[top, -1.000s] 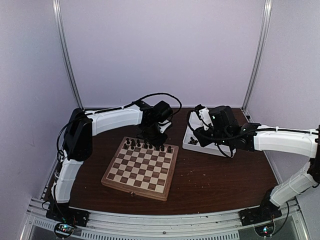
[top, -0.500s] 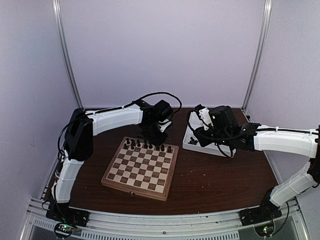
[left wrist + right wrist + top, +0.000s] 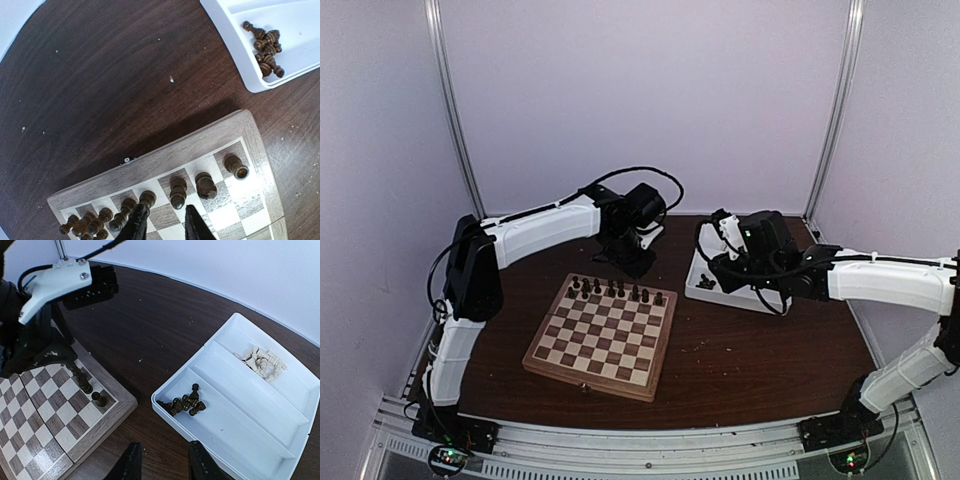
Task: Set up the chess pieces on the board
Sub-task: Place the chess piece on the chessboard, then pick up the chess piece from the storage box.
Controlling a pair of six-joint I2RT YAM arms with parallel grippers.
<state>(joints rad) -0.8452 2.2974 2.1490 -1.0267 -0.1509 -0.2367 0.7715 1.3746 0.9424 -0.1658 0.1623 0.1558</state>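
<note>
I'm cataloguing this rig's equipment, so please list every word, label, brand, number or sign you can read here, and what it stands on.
No text is readable in any view.
Board: plain border, no file letters or rank numbers visible.
White tray: blank walls and floor.
Left arm and right arm: no brand or label legible.
</note>
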